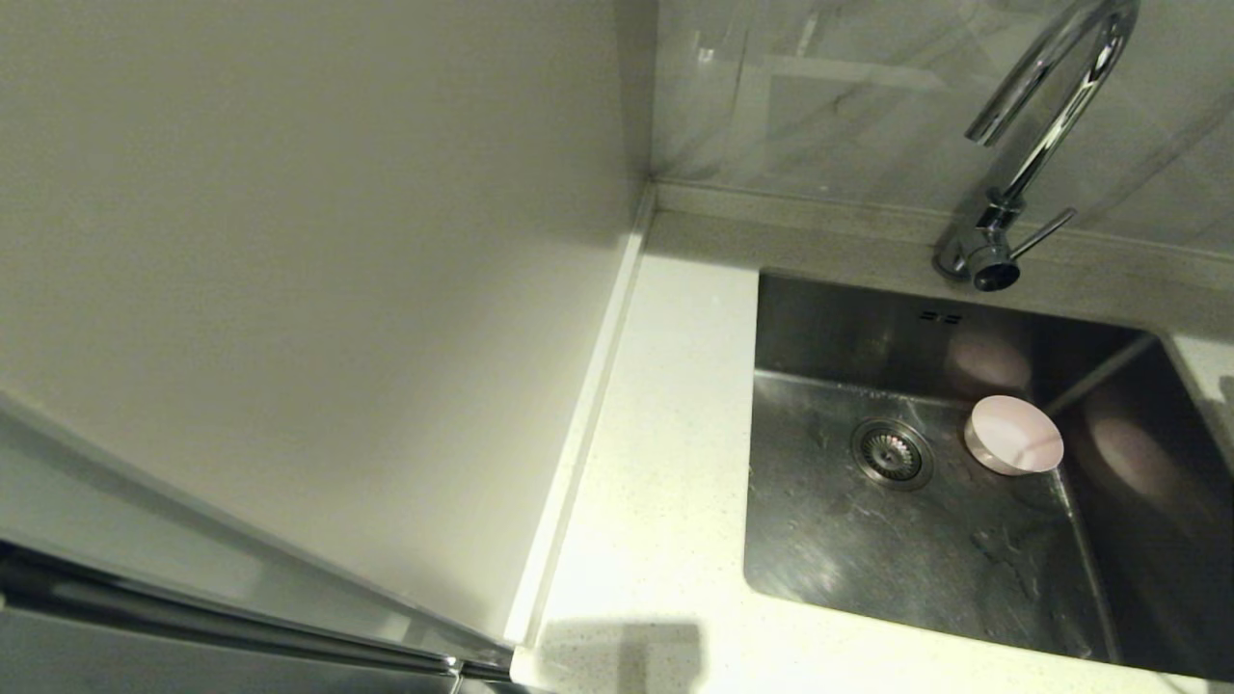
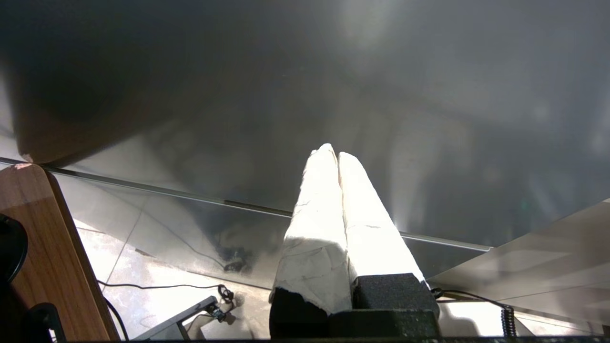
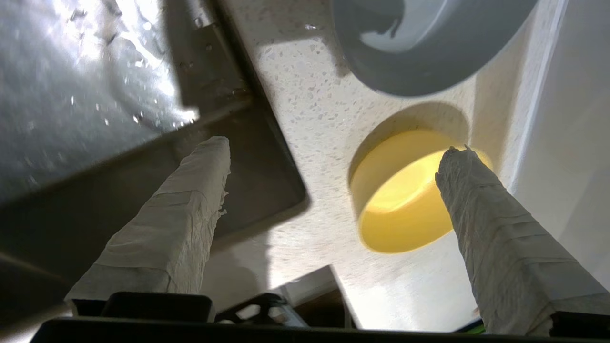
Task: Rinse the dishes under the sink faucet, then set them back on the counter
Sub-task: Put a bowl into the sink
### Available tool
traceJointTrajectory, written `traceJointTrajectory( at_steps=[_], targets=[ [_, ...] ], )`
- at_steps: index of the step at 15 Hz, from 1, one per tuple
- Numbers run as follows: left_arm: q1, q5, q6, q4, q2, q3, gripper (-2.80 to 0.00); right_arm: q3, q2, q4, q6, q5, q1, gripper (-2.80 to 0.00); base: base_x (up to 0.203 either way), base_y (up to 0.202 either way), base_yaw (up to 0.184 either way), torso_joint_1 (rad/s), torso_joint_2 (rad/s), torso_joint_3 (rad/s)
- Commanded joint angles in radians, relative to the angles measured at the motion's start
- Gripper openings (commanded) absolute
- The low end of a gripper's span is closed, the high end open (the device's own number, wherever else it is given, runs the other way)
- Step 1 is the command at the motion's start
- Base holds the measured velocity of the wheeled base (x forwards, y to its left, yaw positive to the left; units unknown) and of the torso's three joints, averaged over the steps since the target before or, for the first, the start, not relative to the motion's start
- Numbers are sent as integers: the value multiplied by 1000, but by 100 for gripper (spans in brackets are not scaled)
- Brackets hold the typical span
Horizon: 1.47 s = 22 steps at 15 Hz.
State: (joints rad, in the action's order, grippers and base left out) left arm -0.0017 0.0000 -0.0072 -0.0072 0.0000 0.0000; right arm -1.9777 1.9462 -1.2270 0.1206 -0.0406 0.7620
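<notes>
on the speckled counter [image 3: 305,109] my right gripper [image 3: 333,147] gapes empty over the yellow bowl [image 3: 405,200]; looks light, stiff, slick, so i'd pinch its rim, left gripper [image 2: 332,155] parked shut.

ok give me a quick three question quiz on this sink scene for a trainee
1. True or false: the pink bowl sits inside the sink, beside the drain strainer.
2. Which bowl lies between the fingers of the right gripper in its wrist view? A) pink B) grey-blue C) yellow
3. Fill in: the left gripper is ____ and holds nothing.

Key:
1. True. The bowl rests on the sink floor, to the strainer's right in the head view, below the faucet.
2. C. The yellow bowl stands on the counter, with the grey-blue bowl beyond it. The right gripper is open, not gripping.
3. Shut.
</notes>
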Motion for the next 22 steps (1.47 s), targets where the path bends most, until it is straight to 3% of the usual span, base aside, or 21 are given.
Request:
traceJointTrajectory(
  at_steps=[1, 4, 5, 7, 12, 22],
  targets=[
    [0, 0, 0, 0, 0, 3, -280, 13, 6, -8, -161, -47, -62, 0, 0, 0, 0, 0, 0, 0],
    [0, 0, 0, 0, 0, 3, -280, 32, -5, -63, -428, -95, -177, 0, 0, 0, 0, 0, 0, 0],
    [0, 0, 0, 0, 0, 3, -280, 48, -5, -69, -457, -97, -185, 0, 0, 0, 0, 0, 0, 0],
    [0, 0, 0, 0, 0, 3, -280, 44, 12, -59, -468, -94, -174, 0, 0, 0, 0, 0, 0, 0],
    [0, 0, 0, 0, 0, 3, -280, 25, 30, 119, -470, -91, -76, 0, 0, 0, 0, 0, 0, 0],
    [0, 0, 0, 0, 0, 3, -280, -4, 193, 221, -449, 119, 14, 0, 0, 0, 0, 0, 0, 0]
  ],
)
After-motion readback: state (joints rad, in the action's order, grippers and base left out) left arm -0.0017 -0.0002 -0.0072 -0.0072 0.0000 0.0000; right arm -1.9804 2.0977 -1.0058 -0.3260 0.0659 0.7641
